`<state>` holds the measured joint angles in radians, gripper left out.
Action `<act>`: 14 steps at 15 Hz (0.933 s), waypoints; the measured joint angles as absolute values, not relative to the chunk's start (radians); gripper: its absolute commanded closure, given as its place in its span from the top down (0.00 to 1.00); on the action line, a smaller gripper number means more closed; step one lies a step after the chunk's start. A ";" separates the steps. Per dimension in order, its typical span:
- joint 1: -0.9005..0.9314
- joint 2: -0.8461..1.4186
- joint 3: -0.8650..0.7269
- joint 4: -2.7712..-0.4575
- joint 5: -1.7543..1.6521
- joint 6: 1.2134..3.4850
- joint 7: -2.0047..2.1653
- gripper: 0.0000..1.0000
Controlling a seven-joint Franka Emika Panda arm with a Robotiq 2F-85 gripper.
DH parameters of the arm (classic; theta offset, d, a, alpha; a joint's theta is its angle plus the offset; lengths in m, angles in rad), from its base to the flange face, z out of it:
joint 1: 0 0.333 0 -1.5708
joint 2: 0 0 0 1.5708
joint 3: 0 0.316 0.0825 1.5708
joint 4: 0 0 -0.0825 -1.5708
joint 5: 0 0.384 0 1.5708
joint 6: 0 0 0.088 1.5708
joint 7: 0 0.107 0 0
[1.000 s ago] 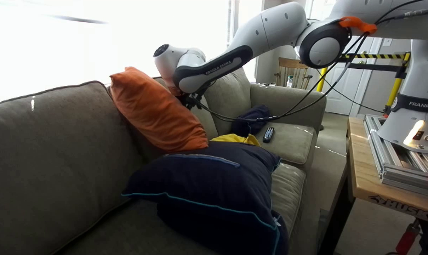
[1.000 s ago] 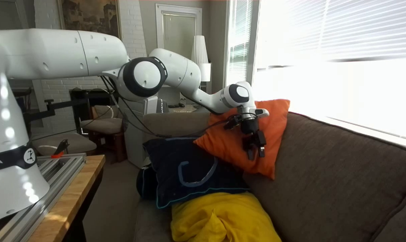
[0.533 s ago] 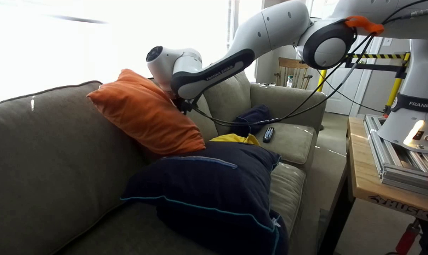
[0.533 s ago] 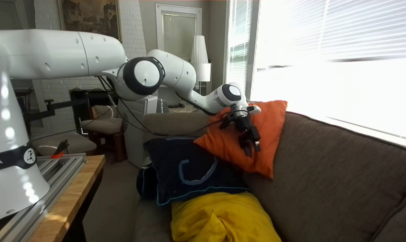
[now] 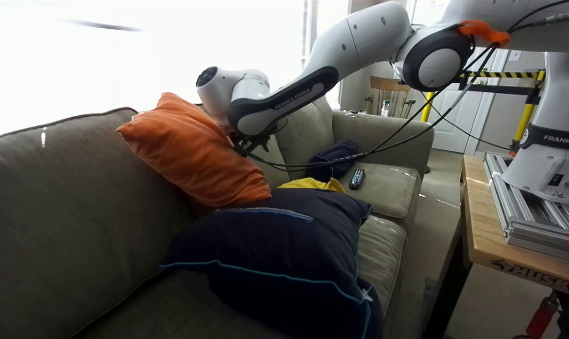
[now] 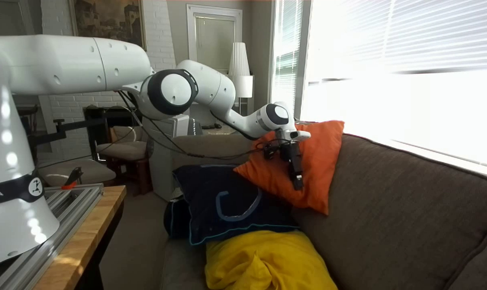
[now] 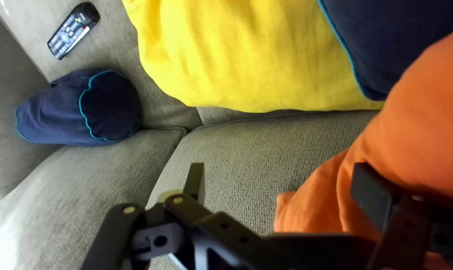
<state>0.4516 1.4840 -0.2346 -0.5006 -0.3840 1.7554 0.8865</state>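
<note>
My gripper [image 7: 278, 168] is open in the wrist view, with nothing between its fingers. One finger presses against the orange pillow [image 7: 421, 123]; the other is over the couch backrest [image 7: 241, 157]. In an exterior view the gripper [image 6: 297, 183] points down in front of the orange pillow [image 6: 324, 161]. In an exterior view the orange pillow [image 5: 195, 150] leans tilted on the backrest and mostly hides the fingers. A navy pillow [image 5: 275, 240] with teal piping lies below it. A yellow pillow [image 6: 267, 257] lies beside the navy pillow and shows in the wrist view [image 7: 248, 56].
A small navy cushion [image 7: 76, 107] and a remote control [image 7: 73, 30] lie at the couch's far end. The couch armrest [image 5: 383, 132] stands behind them. The robot's wooden table [image 5: 477, 226] stands in front of the couch. Cables [image 5: 312, 165] hang from the arm.
The gripper first moved against the orange pillow, whose top corner tipped away along the backrest. Then the wrist turned, so the fingers now line up in an exterior view. The other pillows barely moved.
</note>
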 measured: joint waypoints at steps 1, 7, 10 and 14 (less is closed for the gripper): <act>0.449 1.484 -0.235 -0.511 -0.386 1.797 0.924 1.00; 0.446 1.478 -0.280 -0.629 -0.459 2.132 0.882 1.00; 0.434 1.450 -0.293 -0.709 -0.482 2.279 0.799 1.00; 0.432 1.422 -0.293 -0.759 -0.486 2.317 0.775 1.00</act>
<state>0.4322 1.4219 -0.2930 -0.7588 -0.4862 2.3172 0.7754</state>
